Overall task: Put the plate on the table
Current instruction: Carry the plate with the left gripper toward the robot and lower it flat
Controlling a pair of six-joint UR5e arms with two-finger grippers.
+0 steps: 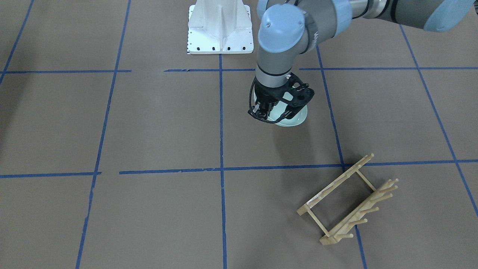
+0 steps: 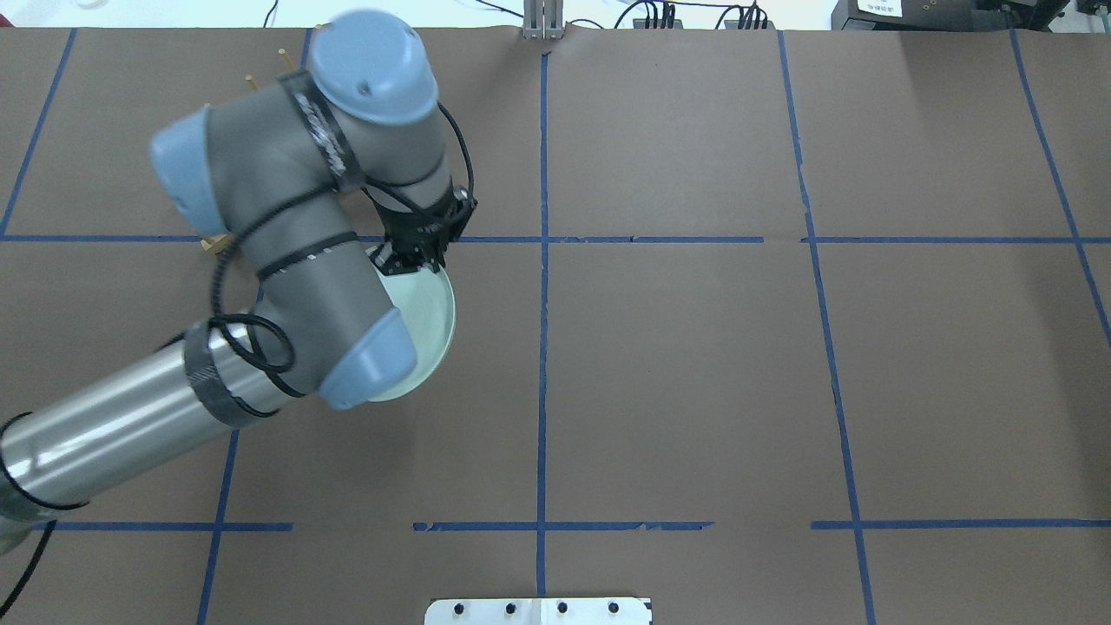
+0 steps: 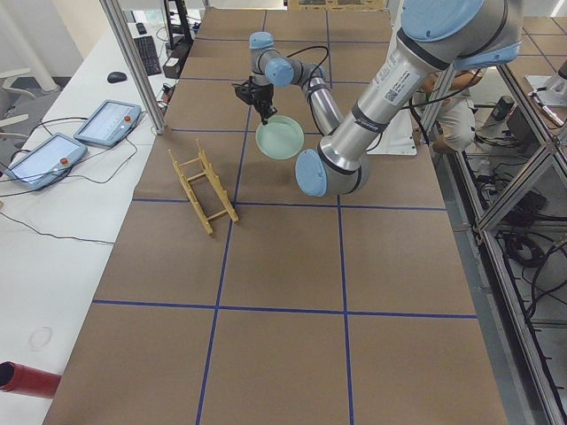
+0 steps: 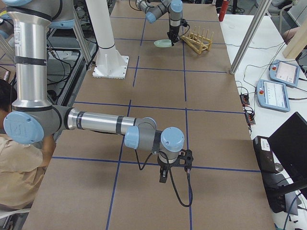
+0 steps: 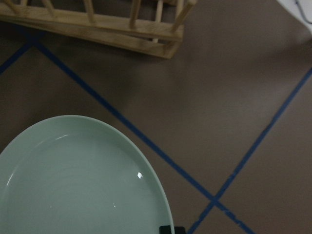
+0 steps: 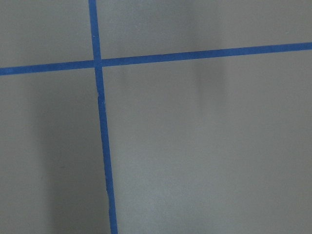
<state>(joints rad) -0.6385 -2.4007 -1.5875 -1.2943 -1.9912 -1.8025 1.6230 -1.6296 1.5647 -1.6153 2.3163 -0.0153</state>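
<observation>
The pale mint-green plate (image 1: 295,118) is held by its rim in my left gripper (image 1: 266,112), which is shut on it. The plate hangs low over the brown table (image 1: 149,123), slightly tilted; I cannot tell whether it touches. In the overhead view the plate (image 2: 427,323) shows partly under the left arm, with the gripper (image 2: 410,259) at its far edge. The left wrist view shows the plate (image 5: 73,180) at the lower left. My right gripper (image 4: 163,176) shows only in the exterior right view, low over the table far from the plate; I cannot tell whether it is open or shut.
The light wooden peg rack (image 1: 347,201) stands on the table beside the plate, also in the left wrist view (image 5: 97,24). The white bolted base (image 1: 220,30) stands at the robot's edge of the table. Blue tape lines (image 2: 542,347) cross the table.
</observation>
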